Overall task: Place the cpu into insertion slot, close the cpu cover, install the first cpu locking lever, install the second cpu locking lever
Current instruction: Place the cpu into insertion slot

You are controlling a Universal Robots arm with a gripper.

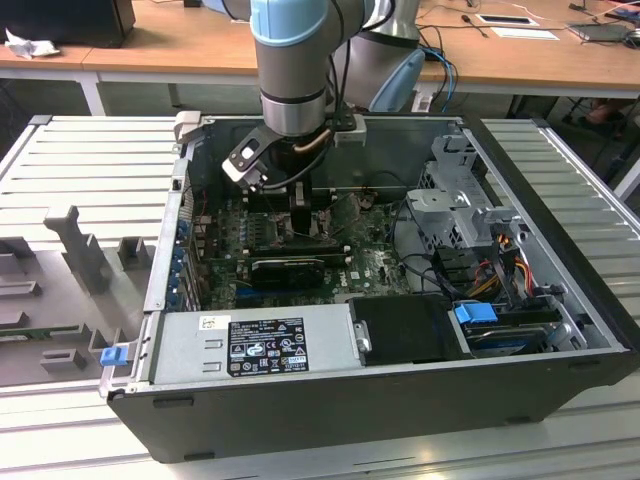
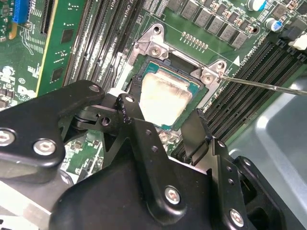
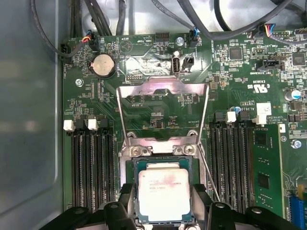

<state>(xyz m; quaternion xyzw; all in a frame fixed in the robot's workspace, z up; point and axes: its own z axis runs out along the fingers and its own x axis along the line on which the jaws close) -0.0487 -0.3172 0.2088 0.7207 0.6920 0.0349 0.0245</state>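
Seating the chip (image 3: 163,191) level in the socket (image 3: 144,160), cover (image 3: 163,86) raised, hand (image 2: 160,112) astride it, grip impossible to tell.

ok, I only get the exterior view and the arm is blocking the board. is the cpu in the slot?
Observer: Yes. In the first wrist view the cpu lies inside the rim of the insertion slot. I can't tell whether it is fully seated.
Operator: cover down on it?
Observer: No. The cpu cover is swung back open behind the slot, so the chip's top is bare.
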